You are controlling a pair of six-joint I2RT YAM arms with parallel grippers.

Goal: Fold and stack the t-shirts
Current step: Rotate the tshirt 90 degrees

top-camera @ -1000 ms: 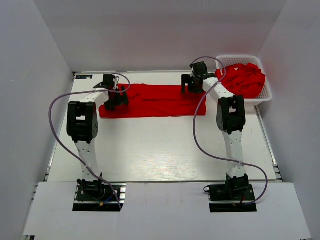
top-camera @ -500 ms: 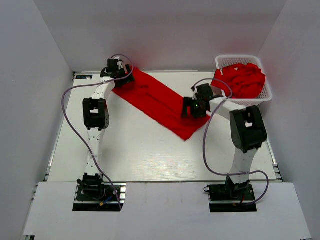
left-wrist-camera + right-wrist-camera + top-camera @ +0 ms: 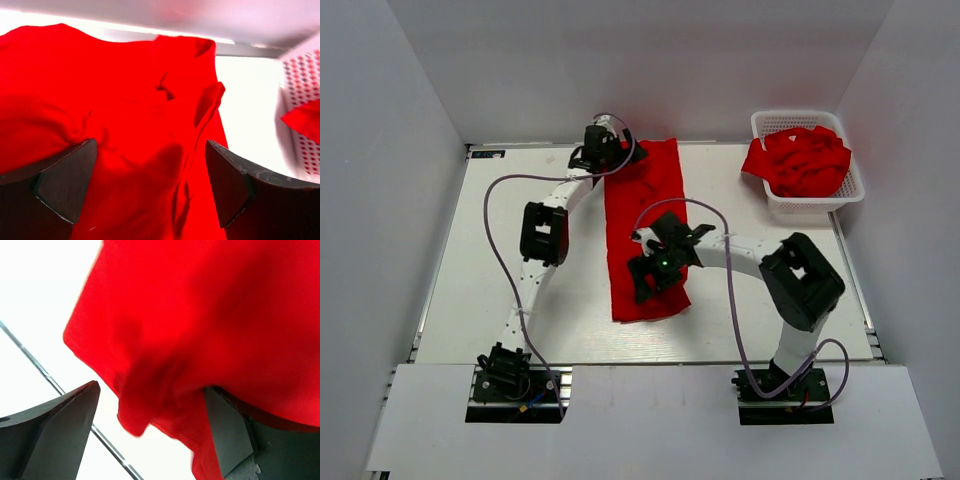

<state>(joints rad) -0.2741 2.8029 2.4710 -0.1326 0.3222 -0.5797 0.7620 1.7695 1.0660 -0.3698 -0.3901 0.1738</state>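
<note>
A folded red t-shirt (image 3: pixel 640 215) lies as a long strip running from the table's far edge toward the middle. My left gripper (image 3: pixel 608 158) is over its far end. In the left wrist view the jaws (image 3: pixel 150 150) stand wide apart with the red cloth (image 3: pixel 130 110) flat beneath them. My right gripper (image 3: pixel 648 280) is over the strip's near end. In the right wrist view it (image 3: pixel 152 390) is open, with a bunched edge of the shirt (image 3: pixel 165 340) between and above the fingers.
A white lattice basket (image 3: pixel 800 117) at the far right corner holds more crumpled red t-shirts (image 3: pixel 805 160); its wall (image 3: pixel 300 85) shows in the left wrist view. Grey walls enclose the white table (image 3: pixel 520 200) on three sides. Purple cables loop off both arms.
The shirt strip has swung from lying across the far side to lying front to back. The left gripper moved right along the far edge; the right gripper came toward the near middle.
</note>
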